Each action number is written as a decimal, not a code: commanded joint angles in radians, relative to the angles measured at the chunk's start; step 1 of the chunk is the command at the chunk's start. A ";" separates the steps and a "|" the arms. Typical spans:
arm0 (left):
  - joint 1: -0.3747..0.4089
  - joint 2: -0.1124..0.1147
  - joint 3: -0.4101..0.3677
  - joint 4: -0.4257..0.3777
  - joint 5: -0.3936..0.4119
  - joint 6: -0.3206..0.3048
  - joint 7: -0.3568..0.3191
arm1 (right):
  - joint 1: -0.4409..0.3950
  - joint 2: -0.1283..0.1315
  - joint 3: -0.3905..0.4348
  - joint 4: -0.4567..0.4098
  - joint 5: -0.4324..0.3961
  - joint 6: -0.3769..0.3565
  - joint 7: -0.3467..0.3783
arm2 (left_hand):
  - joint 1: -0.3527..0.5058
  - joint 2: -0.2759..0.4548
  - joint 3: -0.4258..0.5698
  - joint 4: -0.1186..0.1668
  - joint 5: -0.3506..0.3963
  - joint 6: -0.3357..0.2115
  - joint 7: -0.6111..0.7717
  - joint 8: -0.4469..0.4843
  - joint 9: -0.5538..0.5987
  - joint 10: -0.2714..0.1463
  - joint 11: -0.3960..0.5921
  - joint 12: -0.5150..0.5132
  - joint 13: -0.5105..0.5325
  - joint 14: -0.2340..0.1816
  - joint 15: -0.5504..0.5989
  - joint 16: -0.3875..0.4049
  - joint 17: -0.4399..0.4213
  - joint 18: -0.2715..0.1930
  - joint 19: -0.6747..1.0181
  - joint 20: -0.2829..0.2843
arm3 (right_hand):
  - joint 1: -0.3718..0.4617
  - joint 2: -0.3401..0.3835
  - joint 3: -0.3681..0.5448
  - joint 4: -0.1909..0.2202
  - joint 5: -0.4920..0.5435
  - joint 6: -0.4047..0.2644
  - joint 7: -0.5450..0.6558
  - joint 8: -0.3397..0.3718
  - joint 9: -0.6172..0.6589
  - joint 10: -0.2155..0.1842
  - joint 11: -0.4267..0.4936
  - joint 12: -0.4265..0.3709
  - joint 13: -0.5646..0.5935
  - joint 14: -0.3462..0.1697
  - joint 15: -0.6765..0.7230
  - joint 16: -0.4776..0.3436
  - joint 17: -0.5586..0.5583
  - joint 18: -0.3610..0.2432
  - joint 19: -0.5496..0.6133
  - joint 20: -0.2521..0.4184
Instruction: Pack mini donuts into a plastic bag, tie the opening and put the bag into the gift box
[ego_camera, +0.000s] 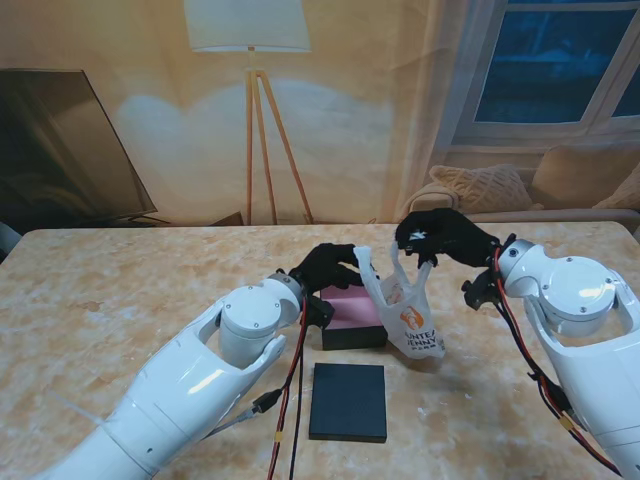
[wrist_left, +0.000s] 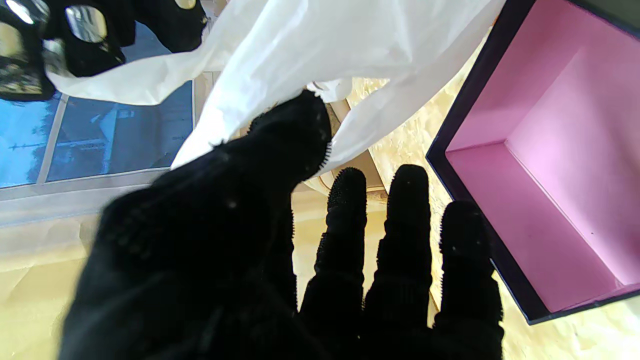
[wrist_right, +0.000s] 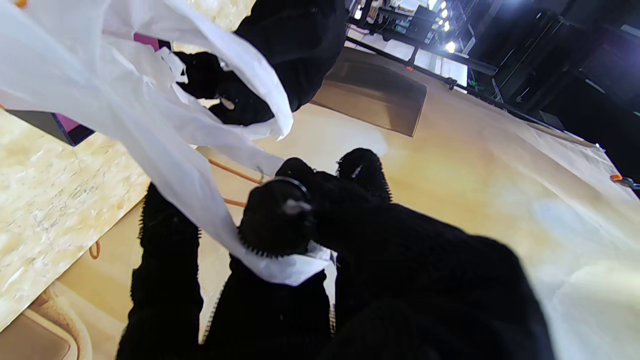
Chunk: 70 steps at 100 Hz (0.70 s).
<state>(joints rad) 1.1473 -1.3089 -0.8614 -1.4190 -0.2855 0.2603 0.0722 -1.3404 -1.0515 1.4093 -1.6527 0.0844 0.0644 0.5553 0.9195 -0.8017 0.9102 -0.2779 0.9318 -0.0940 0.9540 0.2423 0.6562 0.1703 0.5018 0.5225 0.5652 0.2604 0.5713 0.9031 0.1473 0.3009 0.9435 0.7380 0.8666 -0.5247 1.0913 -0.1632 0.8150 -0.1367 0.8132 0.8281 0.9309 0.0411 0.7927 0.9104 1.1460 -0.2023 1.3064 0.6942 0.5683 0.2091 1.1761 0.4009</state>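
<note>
1. Between our two hands, over the worktop, hangs the bag, white with an orange print. It sits just right of the box, its bottom near or on the surface; we cannot tell which.
2. Right hand: thumb and fingers pinch one handle strip, held high. Judged reason: the raised handle keeps the mouth up so nothing spills.
3. Left hand: thumb and one finger seem closed on the other handle; the wrist view shows plastic pressed against the thumb tip. The remaining fingers stick out straight, free of the plastic. The grip itself is partly hidden, so we note it as likely, not certain.
4. With each hand on a separate handle, the strips are spread apart, which we read as set-up for crossing and knotting them.
5. Donuts: not visible. The bag bulges low, so it may be loaded, but we cannot confirm.
6. Box lies open, pink inside, empty where seen, right beside the bag. Close placement suits a short transfer once the knot is made.
7. Lid lies flat nearer to us, apart from the box, out of the way.
8. Risk, as we judge it: thin plastic may slip from the pinch.
</note>
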 joint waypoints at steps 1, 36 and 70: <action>-0.006 -0.006 -0.002 -0.001 0.006 0.009 -0.013 | -0.007 0.001 0.003 -0.002 0.010 -0.006 0.032 | 0.024 0.022 -0.025 -0.003 -0.009 -0.014 -0.003 -0.017 -0.023 -0.004 -0.010 -0.014 -0.011 -0.010 -0.002 -0.014 -0.007 -0.019 -0.005 0.014 | 0.073 0.072 0.037 0.065 0.006 -0.029 0.008 0.011 0.060 -0.091 0.099 0.037 -0.006 -0.042 0.032 0.015 -0.004 -0.002 0.013 0.023; -0.014 -0.008 0.005 0.013 0.027 0.015 -0.012 | 0.007 0.008 -0.004 0.014 0.046 0.015 0.088 | 0.070 0.067 -0.082 0.022 -0.043 0.010 -0.060 -0.015 -0.007 0.012 -0.005 -0.020 0.006 -0.007 0.023 -0.004 0.002 -0.013 0.013 0.023 | 0.067 0.069 0.048 0.069 0.011 -0.032 0.014 0.017 0.064 -0.094 0.104 0.045 -0.004 -0.042 0.046 0.022 -0.003 0.000 0.015 0.028; -0.026 -0.024 0.013 0.024 -0.011 0.026 0.006 | 0.030 0.017 -0.035 0.036 0.059 0.012 0.142 | 0.001 0.024 0.029 0.010 -0.066 0.006 -0.178 0.047 -0.021 0.005 0.042 0.035 0.026 -0.019 0.131 0.089 0.013 -0.008 0.050 0.047 | 0.058 0.074 0.100 0.086 0.020 -0.057 0.084 0.087 0.074 -0.110 0.144 0.086 -0.005 -0.039 0.108 0.047 -0.018 0.016 0.024 0.049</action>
<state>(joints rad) 1.1276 -1.3225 -0.8488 -1.3898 -0.2852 0.2880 0.0956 -1.3031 -1.0323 1.3802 -1.6150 0.1514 0.0841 0.6861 0.9360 -0.7414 0.9084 -0.2755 0.8801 -0.0599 0.7921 0.2690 0.6562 0.1941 0.5198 0.5384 0.5850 0.2617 0.6727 0.9583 0.1609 0.3006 0.9689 0.7649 0.8659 -0.5245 1.1010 -0.1632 0.8169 -0.1498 0.8629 0.8882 0.9309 0.0434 0.7925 0.9369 1.1456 -0.2025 1.3691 0.7083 0.5602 0.2203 1.1761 0.4228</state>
